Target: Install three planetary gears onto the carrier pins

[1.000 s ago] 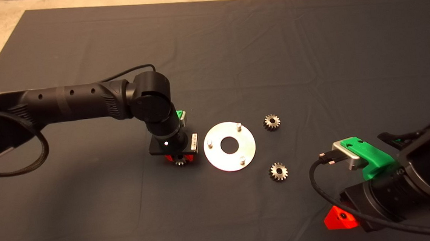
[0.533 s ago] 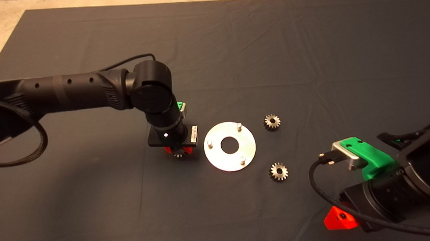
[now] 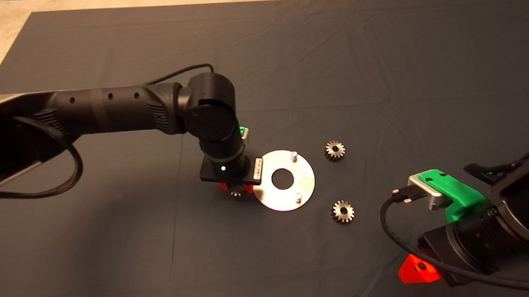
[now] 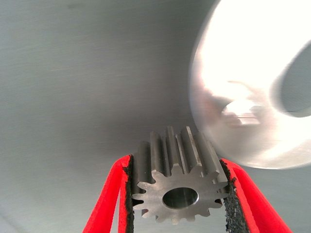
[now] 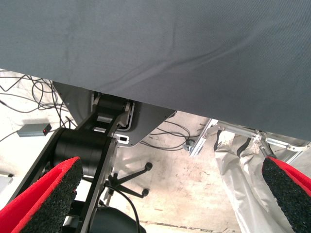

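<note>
Left gripper (image 4: 177, 194) fingers clamp a planetary gear (image 4: 176, 182) by its teeth, bore facing the wrist camera.

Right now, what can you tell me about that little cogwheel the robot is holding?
The held cogwheel is a small grey metal gear with straight ridged teeth and a round centre hole. The left hand pinches it between two red fingers with black pads pressed on opposite sides. It hangs by the edge of the shiny round disc, near one peg.
</note>
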`<state>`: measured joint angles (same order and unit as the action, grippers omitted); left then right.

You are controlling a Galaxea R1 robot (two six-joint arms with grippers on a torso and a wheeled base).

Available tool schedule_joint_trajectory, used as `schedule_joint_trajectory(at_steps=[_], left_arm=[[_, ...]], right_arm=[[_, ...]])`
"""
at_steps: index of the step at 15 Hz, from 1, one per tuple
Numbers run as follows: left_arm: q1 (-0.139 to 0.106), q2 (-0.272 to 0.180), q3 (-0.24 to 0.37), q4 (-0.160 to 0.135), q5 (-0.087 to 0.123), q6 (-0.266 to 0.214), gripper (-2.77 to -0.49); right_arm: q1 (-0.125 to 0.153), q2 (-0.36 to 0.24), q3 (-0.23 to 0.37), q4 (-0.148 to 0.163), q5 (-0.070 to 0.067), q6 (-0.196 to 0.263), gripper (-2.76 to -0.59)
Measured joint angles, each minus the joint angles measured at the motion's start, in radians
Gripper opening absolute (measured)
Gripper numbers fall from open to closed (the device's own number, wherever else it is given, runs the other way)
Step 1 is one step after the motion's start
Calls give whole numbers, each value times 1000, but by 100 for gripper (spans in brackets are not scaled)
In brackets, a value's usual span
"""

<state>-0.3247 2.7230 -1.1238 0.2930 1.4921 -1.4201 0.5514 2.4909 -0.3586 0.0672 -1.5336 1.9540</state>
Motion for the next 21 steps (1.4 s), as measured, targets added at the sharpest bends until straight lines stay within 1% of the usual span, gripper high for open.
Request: schedule_joint_trajectory(at_steps=[1,3,4,7,9,11,12,13,14,15,17,18,21], left_arm=[[-6,0,0,-1,1,0,-235],[-31,-1,0,-1,5,0,-235],[-38,-4,-2,0,11,0,-235],[-39,4,-4,-1,11,0,-235],[-39,7,-16,-4,11,1,-235],[-39,15,-28,-5,16,2,-235],[-39,29,-46,-6,16,6,-235],[-39,52,-74,-6,22,18,-235],[-42,74,-92,-9,37,23,-235],[-44,93,-107,-11,34,27,-236],[-44,106,-114,-15,18,28,-236],[-44,105,-114,-17,15,28,-236],[-44,103,-117,-19,17,28,-236]], right_arm=[[0,-1,0,0,-1,0,-61],[0,1,0,0,1,0,-61],[0,2,0,0,0,0,-61],[0,2,0,0,0,0,-61],[0,2,1,0,0,0,-61],[0,2,1,0,0,0,-61],[0,2,0,0,0,0,-61],[0,2,1,0,0,0,-61],[0,2,1,0,0,0,-61],[0,2,1,0,0,0,-61],[0,2,1,0,0,0,-61],[0,2,1,0,0,0,-61],[0,2,1,0,0,0,-61]])
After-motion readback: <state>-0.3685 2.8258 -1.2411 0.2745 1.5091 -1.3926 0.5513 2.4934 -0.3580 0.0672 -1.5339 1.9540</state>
